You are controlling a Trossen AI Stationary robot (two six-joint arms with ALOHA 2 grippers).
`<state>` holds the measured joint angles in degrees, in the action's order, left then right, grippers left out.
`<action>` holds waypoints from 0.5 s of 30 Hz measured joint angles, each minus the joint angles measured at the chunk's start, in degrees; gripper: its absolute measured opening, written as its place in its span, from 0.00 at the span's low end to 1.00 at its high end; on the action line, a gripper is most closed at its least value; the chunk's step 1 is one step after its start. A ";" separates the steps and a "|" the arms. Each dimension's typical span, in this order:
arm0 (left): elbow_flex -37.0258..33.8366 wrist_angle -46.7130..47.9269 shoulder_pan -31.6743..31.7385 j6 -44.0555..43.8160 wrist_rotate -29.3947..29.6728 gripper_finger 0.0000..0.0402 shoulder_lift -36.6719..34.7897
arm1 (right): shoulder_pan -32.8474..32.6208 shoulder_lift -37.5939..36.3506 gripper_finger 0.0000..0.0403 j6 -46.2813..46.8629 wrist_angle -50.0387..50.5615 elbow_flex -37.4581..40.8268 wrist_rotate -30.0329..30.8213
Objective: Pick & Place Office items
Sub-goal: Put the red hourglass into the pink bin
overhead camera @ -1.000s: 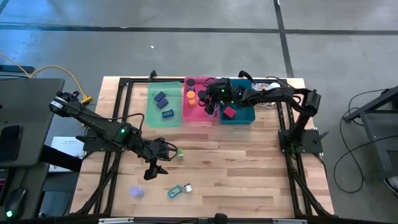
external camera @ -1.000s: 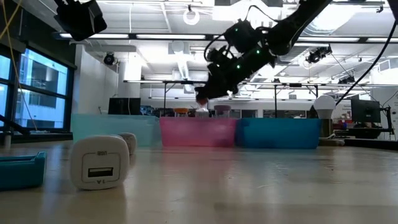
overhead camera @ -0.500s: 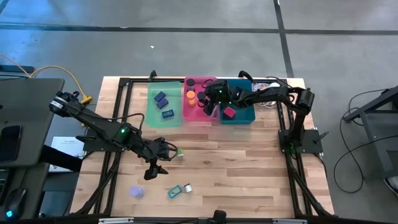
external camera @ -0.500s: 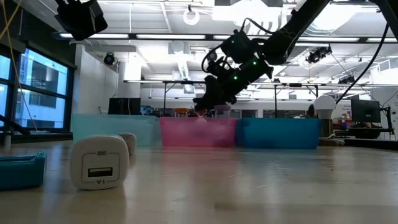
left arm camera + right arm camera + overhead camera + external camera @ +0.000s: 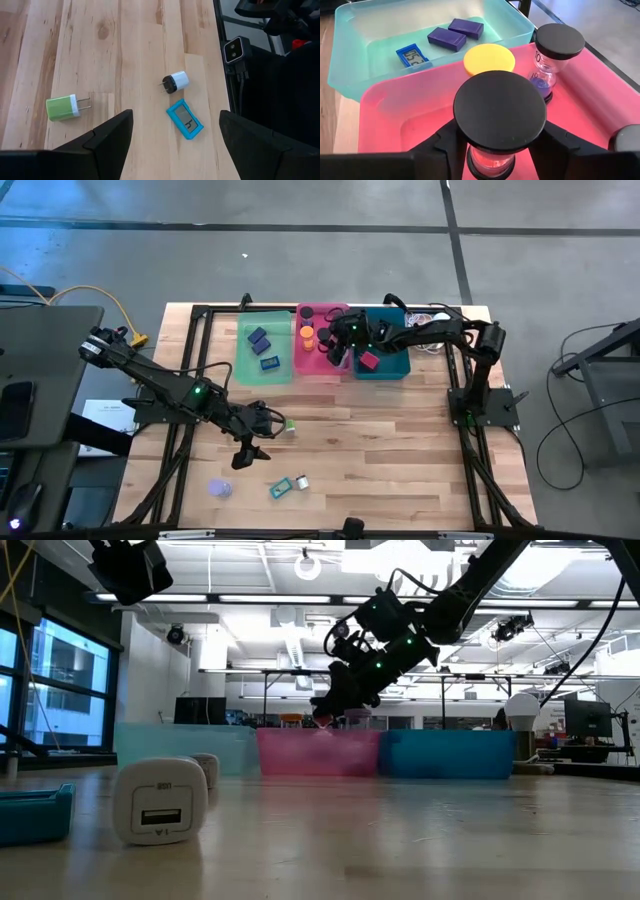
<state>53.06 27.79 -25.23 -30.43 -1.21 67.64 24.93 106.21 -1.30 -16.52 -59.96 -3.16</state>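
Observation:
My right gripper [image 5: 500, 150] reaches over the pink tray [image 5: 312, 365], shut on a sand timer [image 5: 492, 162] with a black cap and red sand. A yellow-capped timer [image 5: 489, 58] and a black-capped timer with purple sand [image 5: 547, 75] also stand in this tray. The green tray [image 5: 350, 55] holds two purple blocks [image 5: 455, 32] and a blue clock [image 5: 412, 56]. My left gripper [image 5: 247, 452] hangs open over the table's middle left. Below it lie a green plug [image 5: 62, 107], a white plug [image 5: 175, 81] and a teal clock [image 5: 185, 118]. My right gripper has the sand timer between its two fingers, on the body just under the black top cap [image 5: 500, 107], which hides the spots of contact. The fingers slant down from the table's right. The timer stands upright inside the pink tray; whether its base touches the floor I cannot tell.
A teal tray [image 5: 385, 368] with a pink item [image 5: 368, 361] stands to the right of the pink one. A purple disc [image 5: 219, 488] lies near the front left. In the low view a white USB charger [image 5: 160, 800] stands close. Bare wood stretches across the table's right half.
My right gripper has sunk toward the pink tray with the sand timer upright between its fingers, then kept still over the last half second.

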 joint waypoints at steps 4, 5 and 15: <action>0.00 0.00 0.00 -0.01 0.00 0.72 0.00 | -0.01 0.02 0.44 0.01 0.07 0.00 0.00; 0.00 0.01 -0.01 0.00 0.00 0.72 0.00 | 0.00 0.02 0.45 0.02 0.08 0.00 0.00; 0.00 0.00 0.00 0.01 0.00 0.72 0.00 | 0.00 0.02 0.45 0.01 0.55 0.00 0.09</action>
<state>53.06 27.79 -25.23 -30.42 -1.21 67.64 24.93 106.24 -1.29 -15.97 -59.96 -3.06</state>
